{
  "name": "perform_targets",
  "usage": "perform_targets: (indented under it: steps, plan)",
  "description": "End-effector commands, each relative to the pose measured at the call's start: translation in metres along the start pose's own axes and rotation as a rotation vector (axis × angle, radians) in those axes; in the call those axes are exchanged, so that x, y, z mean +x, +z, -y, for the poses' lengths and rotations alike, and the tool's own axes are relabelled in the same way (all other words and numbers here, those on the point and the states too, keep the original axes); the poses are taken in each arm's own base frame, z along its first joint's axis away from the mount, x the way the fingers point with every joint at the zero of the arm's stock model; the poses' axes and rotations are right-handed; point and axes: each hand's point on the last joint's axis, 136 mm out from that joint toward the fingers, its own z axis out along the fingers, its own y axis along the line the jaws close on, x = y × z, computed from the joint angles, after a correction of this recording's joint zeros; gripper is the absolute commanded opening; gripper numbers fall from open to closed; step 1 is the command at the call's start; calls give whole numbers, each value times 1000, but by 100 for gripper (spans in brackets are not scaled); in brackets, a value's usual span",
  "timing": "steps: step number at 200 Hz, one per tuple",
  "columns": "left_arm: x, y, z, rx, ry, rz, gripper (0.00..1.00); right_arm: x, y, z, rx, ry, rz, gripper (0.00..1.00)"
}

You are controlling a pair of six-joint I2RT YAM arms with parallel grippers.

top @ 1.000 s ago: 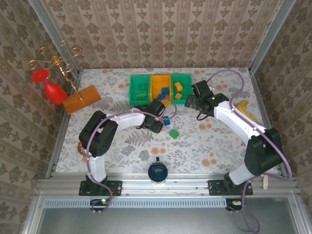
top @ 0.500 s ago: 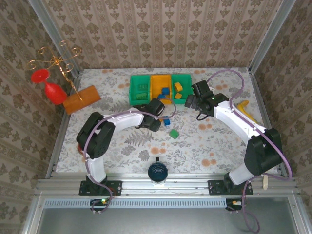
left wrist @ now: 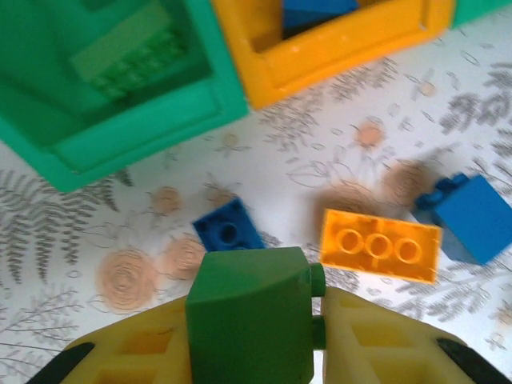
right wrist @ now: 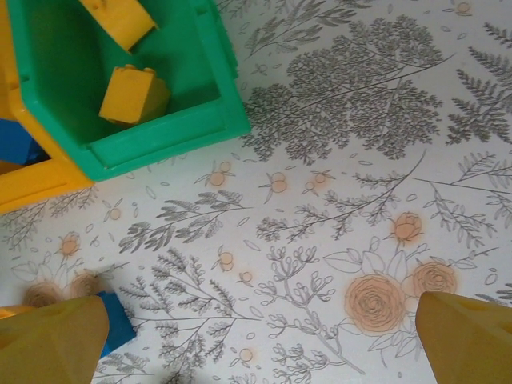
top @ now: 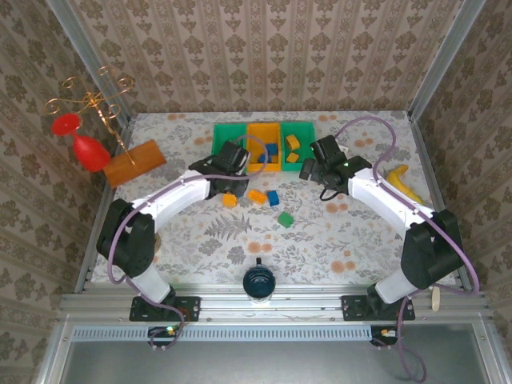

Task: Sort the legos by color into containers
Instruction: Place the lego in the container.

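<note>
Roughly halfway through the sort, your left gripper point(left wrist: 256, 352) is clamped on a green brick point(left wrist: 248, 304), pinched between its yellow fingers point(left wrist: 376, 344) just on the near side of the containers point(top: 218, 136), closest to the left green bin point(left wrist: 144, 132). Your right gripper point(right wrist: 260, 344) hangs off the right end of the containers, jaws spread wide with nothing between them.

Already sorted, as far as you can see: the left green bin holds a green piece point(left wrist: 132, 52), the orange middle bin point(left wrist: 336, 56) holds blue point(left wrist: 316, 10), and the right green bin point(right wrist: 160, 132) holds two yellow bricks point(right wrist: 132, 92).

Loose on the table point(top: 360, 240), all on the near side of the containers, lie a three-stud orange brick point(left wrist: 380, 244), a small dark blue brick point(left wrist: 228, 232) and a larger blue brick point(left wrist: 472, 216), all near the row. A second orange brick point(top: 230, 200) sits below the left bin, and a lone green brick point(top: 286, 218) lies farthest out from the row.

Judged from this, about five pieces are binned and five wait loose, with the sixth in your left grip. That one likely belongs with the green piece in the left bin. The blue and orange bricks would go to the middle and right bins.
</note>
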Motion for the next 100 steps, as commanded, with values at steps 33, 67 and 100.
perform_targets:
  steps: [33, 67, 100]
  plan:
    - [-54, 13, -41, -52, -21, 77, 33, 16, 3, -27, -36, -66, -23, 100]
    - [-78, 36, -64, -92, -29, 76, 33, 29, 6, -43, -53, -119, -52, 100]
    - [-94, 55, -88, -126, -50, 67, 34, 44, 9, -53, -60, -151, -85, 100]
